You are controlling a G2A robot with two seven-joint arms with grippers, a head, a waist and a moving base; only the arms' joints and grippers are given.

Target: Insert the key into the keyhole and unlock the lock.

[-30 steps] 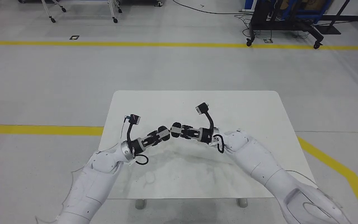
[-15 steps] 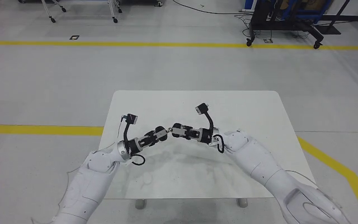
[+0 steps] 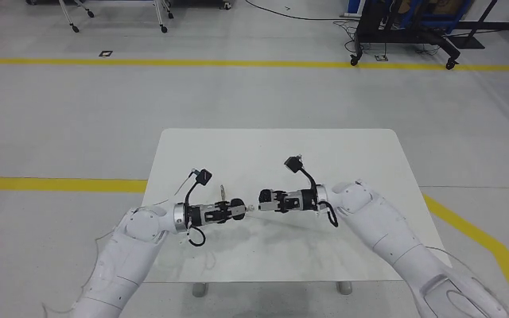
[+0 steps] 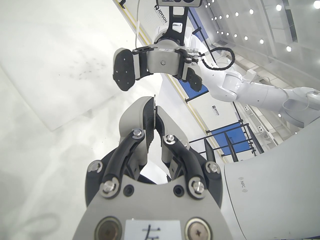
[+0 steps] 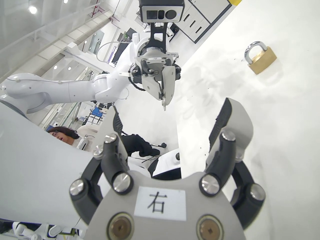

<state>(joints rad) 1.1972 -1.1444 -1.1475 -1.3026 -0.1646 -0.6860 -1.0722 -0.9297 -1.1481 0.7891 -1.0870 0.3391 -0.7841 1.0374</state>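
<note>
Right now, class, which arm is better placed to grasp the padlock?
Right: the right gripper has open, empty jaws, while the left gripper is shut on the key. The padlock lies untouched.

Top view overhead; wrist views close, facing each other over table (image 3: 358, 159).

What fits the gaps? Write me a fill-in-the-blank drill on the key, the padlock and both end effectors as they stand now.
1. The left end effector is shut on the ____.
2. The right end effector is ____ and holds nothing.
3. The padlock lies on the ____, touched by neither end effector.

Missing words: key; open; table.
</note>
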